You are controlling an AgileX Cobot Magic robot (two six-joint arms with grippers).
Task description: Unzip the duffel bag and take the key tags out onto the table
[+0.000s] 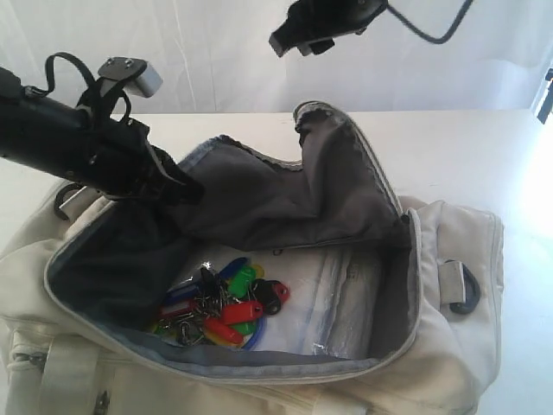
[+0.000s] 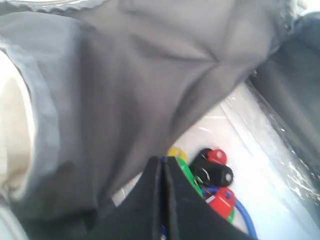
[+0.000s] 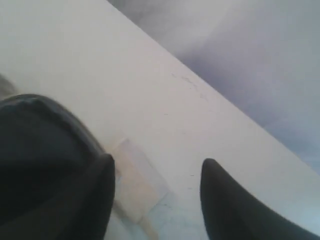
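cream fabric fills most of my exterior feed: the duffel bag [image 1: 449, 259] sits on the white table [image 1: 467, 147], its top unzipped and the dark grey lining gaping. the key tags [image 1: 226, 304], red, green, blue, yellow and black, lie bunched on the pale floor inside the bag, toward its left end. my left gripper [image 1: 177, 186] hangs at the left rim of the opening, above the tags and apart from them. on its wrist feed the fingers [image 2: 150, 200] are pressed flat together, with the tags just beyond the tips. it may be nipping a fold of lining, but the blur won't let me say. my right gripper [image 1: 298, 39] sits high over the bag's back flap, well apart from the tags, its fingers [image 3: 225, 210] spread wide above bare table.
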